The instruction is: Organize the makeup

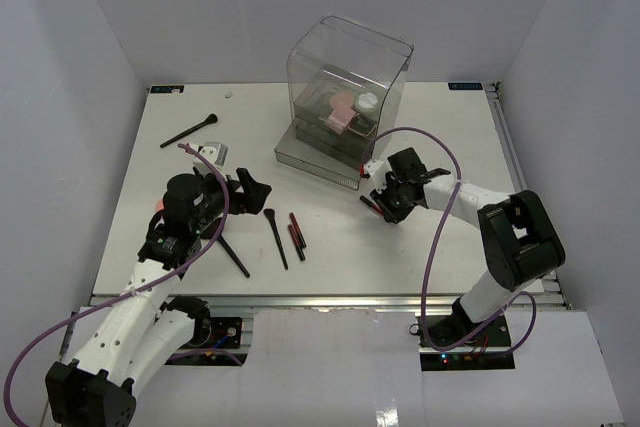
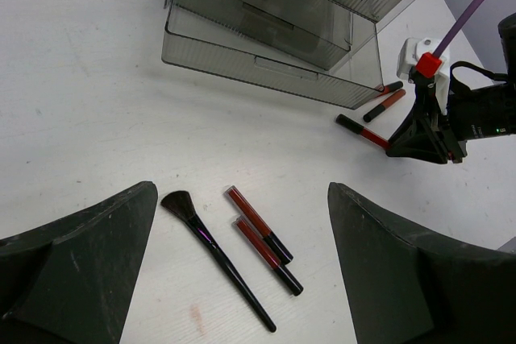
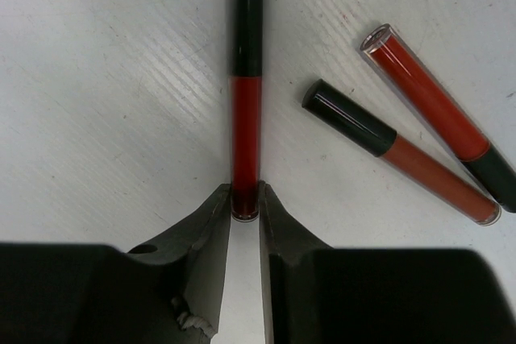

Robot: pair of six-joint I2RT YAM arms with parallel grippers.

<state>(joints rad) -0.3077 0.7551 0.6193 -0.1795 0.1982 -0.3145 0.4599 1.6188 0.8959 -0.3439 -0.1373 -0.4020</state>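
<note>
My right gripper (image 1: 383,203) (image 3: 245,201) is shut on the red end of a thin red-and-black stick (image 3: 245,78), which points away from it low over the table. Two more sticks (image 3: 399,151) (image 3: 439,110) lie just to its right. My left gripper (image 1: 252,191) (image 2: 242,255) is open and empty above a black-handled brush (image 1: 275,237) (image 2: 218,259) and two red-and-black sticks (image 1: 296,235) (image 2: 262,235). A second brush (image 1: 232,255) lies near the left arm, and a third (image 1: 190,132) at the far left. Pink and white cosmetics (image 1: 345,107) sit inside the clear box.
The tall clear plastic box (image 1: 350,57) stands at the back centre with its dark bottom drawer (image 1: 315,159) (image 2: 266,62) pulled out towards me. A small grey thing (image 1: 215,154) lies left of it. White walls close in the table on three sides.
</note>
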